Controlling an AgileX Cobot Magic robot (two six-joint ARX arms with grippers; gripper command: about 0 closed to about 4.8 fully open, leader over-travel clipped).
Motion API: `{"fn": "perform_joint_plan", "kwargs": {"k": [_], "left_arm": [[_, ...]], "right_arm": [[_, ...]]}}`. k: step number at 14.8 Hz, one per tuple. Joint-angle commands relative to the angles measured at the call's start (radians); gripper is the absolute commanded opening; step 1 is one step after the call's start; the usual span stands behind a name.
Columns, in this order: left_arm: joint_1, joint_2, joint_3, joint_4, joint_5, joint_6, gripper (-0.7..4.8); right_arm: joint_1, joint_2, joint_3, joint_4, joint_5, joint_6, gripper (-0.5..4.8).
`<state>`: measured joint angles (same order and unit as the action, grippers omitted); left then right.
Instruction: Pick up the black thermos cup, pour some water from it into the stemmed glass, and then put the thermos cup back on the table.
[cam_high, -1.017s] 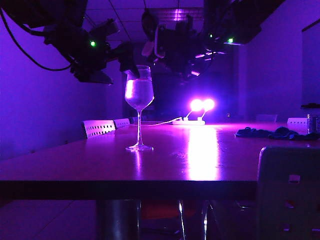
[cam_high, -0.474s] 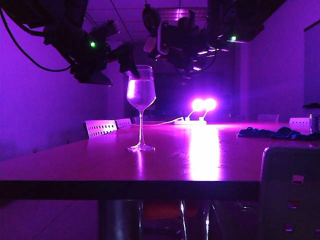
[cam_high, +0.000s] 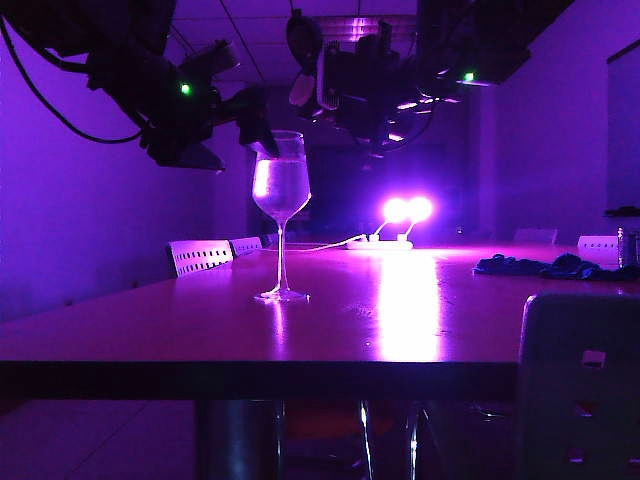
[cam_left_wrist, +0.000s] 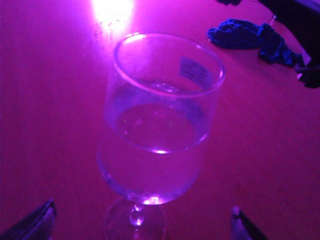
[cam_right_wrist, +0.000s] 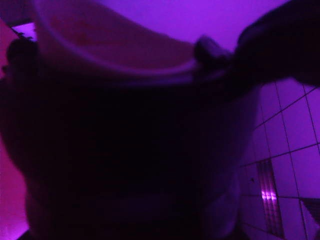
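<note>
Your right gripper (cam_high: 345, 85) clamps the black thermos cup (cam_high: 325, 75) at the stemmed glass's (cam_high: 281, 190) 1 o'clock; left gripper (cam_high: 255, 125), jaws apart, at 10. Level gently.

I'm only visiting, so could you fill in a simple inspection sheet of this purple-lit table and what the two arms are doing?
Surface: table, glossy, glare from two lamps.
Job's things: stemmed glass upright, holding water; black thermos cup lifted off the table.
Clutter: dark cloth far right.
Grippers: left gripper open, beside the glass; right gripper holds the thermos cup above.
Cables: one hangs at upper left.
Surroundings: chair backs, dim room.
</note>
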<state>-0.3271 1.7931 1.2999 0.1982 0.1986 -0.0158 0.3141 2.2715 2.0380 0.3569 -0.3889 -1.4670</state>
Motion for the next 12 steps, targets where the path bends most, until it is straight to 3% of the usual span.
{"fn": "perform_joint_plan", "kwargs": {"k": [1,6,9,12], "left_arm": [[0.000,-0.003,0.006,0.012,0.004,0.004,4.79],[0.000,-0.003,0.006,0.027,0.005,0.004,4.79],[0.000,-0.003,0.007,0.028,0.005,0.004,4.79],[0.000,0.003,0.036,0.038,0.004,0.005,4.79]], "right_arm": [[0.002,-0.014,0.011,0.051,-0.015,0.009,0.63],[0.002,-0.014,0.010,0.021,-0.007,0.104,0.63],[0.003,-0.014,0.010,0.064,-0.033,0.007,0.63],[0.003,-0.014,0.010,0.063,-0.064,0.000,0.63]]}}
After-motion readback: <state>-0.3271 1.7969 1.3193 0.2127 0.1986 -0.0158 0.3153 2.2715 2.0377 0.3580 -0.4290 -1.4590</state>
